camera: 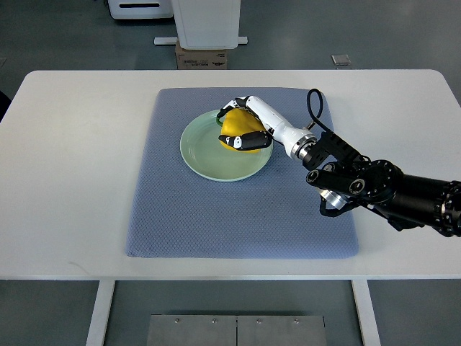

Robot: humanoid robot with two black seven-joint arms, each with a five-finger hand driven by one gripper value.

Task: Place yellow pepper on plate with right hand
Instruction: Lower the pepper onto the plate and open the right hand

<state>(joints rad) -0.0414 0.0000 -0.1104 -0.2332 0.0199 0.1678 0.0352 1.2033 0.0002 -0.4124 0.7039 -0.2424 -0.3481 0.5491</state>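
Fingers [232, 109] curled around the yellow pepper [241, 130], thumb across the near side, gripping it from the right. Then by size: white table [72, 180], bearing a blue-grey mat [216, 216], likely to cushion and stop sliding. Pale green plate [198, 155] at the mat's upper middle. Right hand [245, 124] over the plate's right half, pepper on or just above it; contact unclear. Probably held for a gentle set-down. Pepper roundish; green stem visible, pointing left.
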